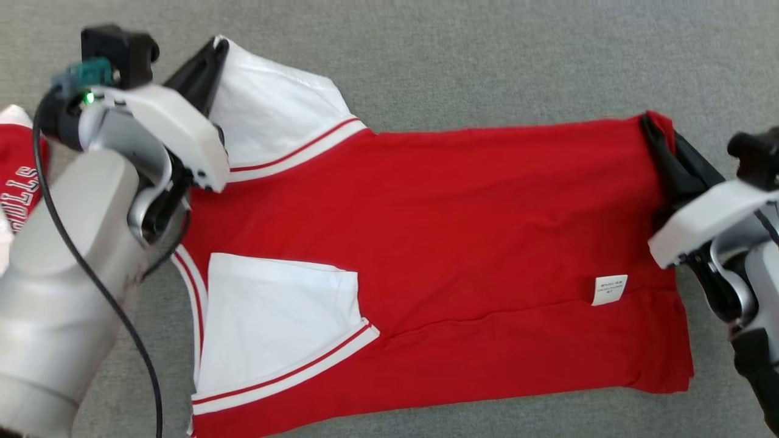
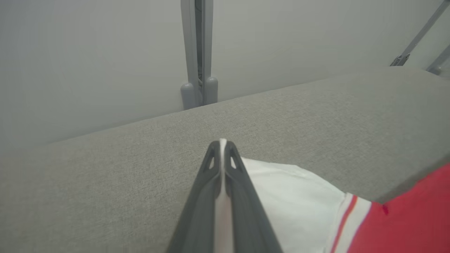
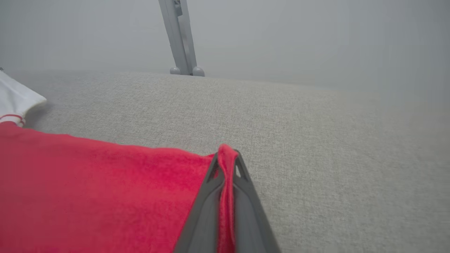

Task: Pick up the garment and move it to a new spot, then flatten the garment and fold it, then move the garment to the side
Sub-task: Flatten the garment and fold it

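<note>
The garment (image 1: 462,243) is a red shirt with white sleeves trimmed in red stripes, lying spread across the grey fabric surface (image 1: 487,55), sleeves at the left, hem at the right. My left gripper (image 1: 216,48) is shut on the far white sleeve's corner; in the left wrist view a strip of white cloth is pinched between its fingers (image 2: 242,182). My right gripper (image 1: 654,131) is shut on the far red hem corner, and a fold of red cloth (image 3: 226,165) sticks up between its fingers (image 3: 246,196). A white label (image 1: 609,289) sits near the hem.
Another red garment with white lettering (image 1: 18,182) lies at the far left edge, partly behind my left forearm. Past the surface's far edge stands a pale wall with a grey vertical post (image 2: 197,52). Bare grey fabric stretches beyond the shirt.
</note>
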`<state>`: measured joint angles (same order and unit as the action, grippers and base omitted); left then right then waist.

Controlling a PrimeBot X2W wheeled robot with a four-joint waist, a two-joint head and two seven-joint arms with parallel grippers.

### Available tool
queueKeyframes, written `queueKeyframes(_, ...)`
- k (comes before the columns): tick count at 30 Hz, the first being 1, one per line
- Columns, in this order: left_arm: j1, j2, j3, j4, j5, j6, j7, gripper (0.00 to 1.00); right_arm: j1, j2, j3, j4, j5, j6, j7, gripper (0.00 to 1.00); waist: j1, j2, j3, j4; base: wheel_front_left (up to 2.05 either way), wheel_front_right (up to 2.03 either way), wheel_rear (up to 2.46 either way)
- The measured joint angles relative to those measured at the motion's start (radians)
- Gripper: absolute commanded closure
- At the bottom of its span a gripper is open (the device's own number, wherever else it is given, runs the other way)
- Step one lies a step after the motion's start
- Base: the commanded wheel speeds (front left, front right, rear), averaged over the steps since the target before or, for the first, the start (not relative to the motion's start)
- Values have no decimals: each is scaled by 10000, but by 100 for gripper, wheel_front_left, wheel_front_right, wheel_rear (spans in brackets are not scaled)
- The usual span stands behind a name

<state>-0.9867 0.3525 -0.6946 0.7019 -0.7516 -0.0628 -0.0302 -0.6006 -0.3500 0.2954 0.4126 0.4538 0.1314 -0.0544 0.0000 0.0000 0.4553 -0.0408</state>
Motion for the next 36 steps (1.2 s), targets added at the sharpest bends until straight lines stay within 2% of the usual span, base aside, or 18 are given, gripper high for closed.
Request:
queueKeyframes(3, 900, 347, 140, -1292, -161, 353, -119, 100, 472, -322, 127, -190, -63, -4, -334, 100, 0, 0, -191, 164, 0, 0, 0)
queueKeyframes(8, 2640, 1131, 357, -4021, -324, 1411, -173, 100, 1233, -654, 115, -357, -167, -4, -773, 100, 1, 0, -483, 397, 0, 0, 0)
queueKeyframes(14, 4796, 1931, 550, -7267, -537, 2679, -31, 100, 1986, -740, -31, -600, -221, -4, -974, 100, 0, 0, -755, 568, 0, 0, 0)
queueKeyframes(19, 6229, 2359, 591, -9166, -698, 3492, 92, 100, 2344, -757, -245, -823, -430, -4, -1104, 100, 1, 0, -857, 588, 0, 0, 0)
queueKeyframes(24, 7385, 2573, 566, -10435, -1058, 4019, 213, 100, 2640, -660, -462, -853, -545, -4, -1104, 100, 0, 0, -951, 608, 0, 0, 0)
queueKeyframes(29, 8238, 2708, 552, -11146, -1266, 4437, 249, 100, 2870, -529, -671, -840, -596, -4, -1141, 100, 0, 0, -1054, 663, 0, 0, 0)
queueKeyframes(36, 9173, 2581, 374, -11497, -1908, 4598, 372, 100, 3484, -380, -980, -895, -499, -4, -1087, 100, 0, 0, -1206, 835, 0, 0, 0)
